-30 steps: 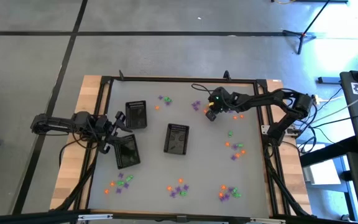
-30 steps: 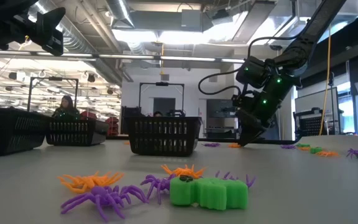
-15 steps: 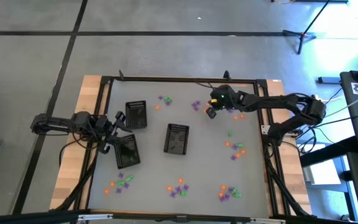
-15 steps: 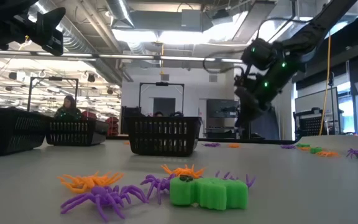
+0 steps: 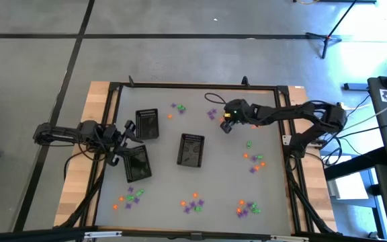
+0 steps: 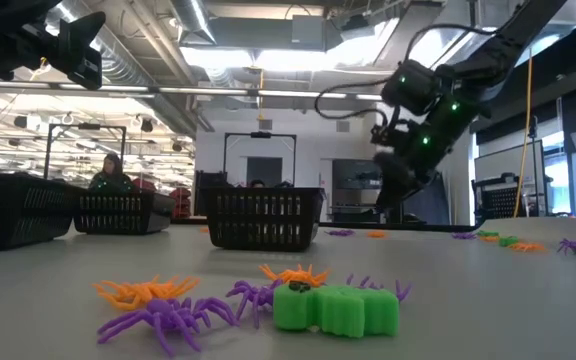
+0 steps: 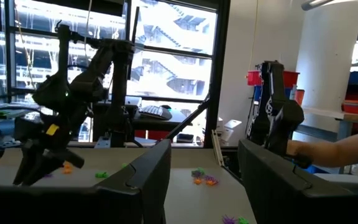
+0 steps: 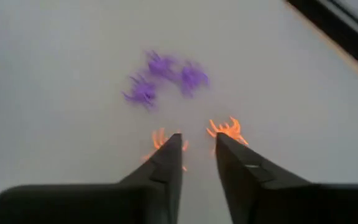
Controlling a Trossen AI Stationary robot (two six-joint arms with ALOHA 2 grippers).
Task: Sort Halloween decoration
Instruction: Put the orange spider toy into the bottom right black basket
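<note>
The Halloween decoration lies scattered over the grey table in small orange, purple and green clusters (image 5: 254, 159), (image 5: 192, 203). My right gripper (image 8: 197, 142) hovers open at the far right of the table (image 5: 226, 126), pointing slantwise down. Two orange spiders (image 8: 229, 130) lie on the table just past its fingertips, one on either side, with purple spiders (image 8: 166, 78) farther on. Nothing sits between its fingers. My left gripper (image 7: 204, 162) waits open at the table's left edge (image 5: 127, 141), between two black trays.
Three black trays stand at left and centre (image 5: 147, 124), (image 5: 137, 163), (image 5: 191, 149). More trinkets lie along the near edge (image 5: 130, 197), (image 5: 247, 208) and at the far middle (image 5: 179, 107). A black frame (image 5: 193, 86) rims the table. A person's arm (image 7: 334, 152) shows beyond the table.
My right gripper has risen from the table top beside the orange spiders and now hangs clear above it, shifted slightly toward the table's left. The spiders stay on the table.
</note>
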